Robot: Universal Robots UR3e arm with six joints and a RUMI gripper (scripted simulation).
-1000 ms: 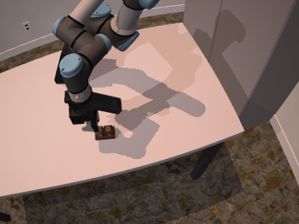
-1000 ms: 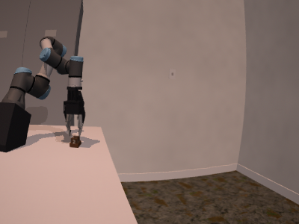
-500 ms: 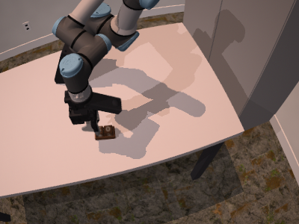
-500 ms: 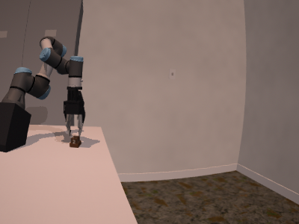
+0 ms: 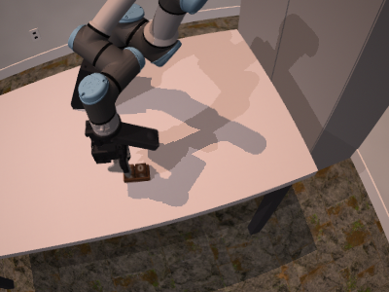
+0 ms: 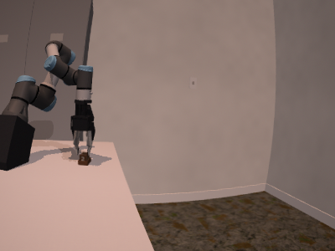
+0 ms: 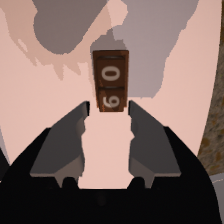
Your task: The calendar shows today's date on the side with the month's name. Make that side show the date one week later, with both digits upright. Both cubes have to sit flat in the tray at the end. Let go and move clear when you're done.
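A small dark brown block calendar [image 5: 137,172] [image 6: 85,159] stands on the pink table [image 5: 233,165], with its two cubes side by side in the tray. In the wrist view the far cube [image 7: 110,74] shows a white 0 on top and the near cube [image 7: 111,100] shows a 6 or a 9. I cannot see the side with the month's name. My gripper [image 5: 125,169] [image 6: 84,151] [image 7: 109,101] points straight down just above the calendar. Its fingers are partly open, with their tips on either side of the near cube's end and a small gap to it. They hold nothing.
The arm's black base [image 6: 14,142] stands at the back of the table. The table's curved front edge [image 5: 219,206] runs close below the calendar. A tall grey cabinet [image 5: 331,73] stands past the table's right edge.
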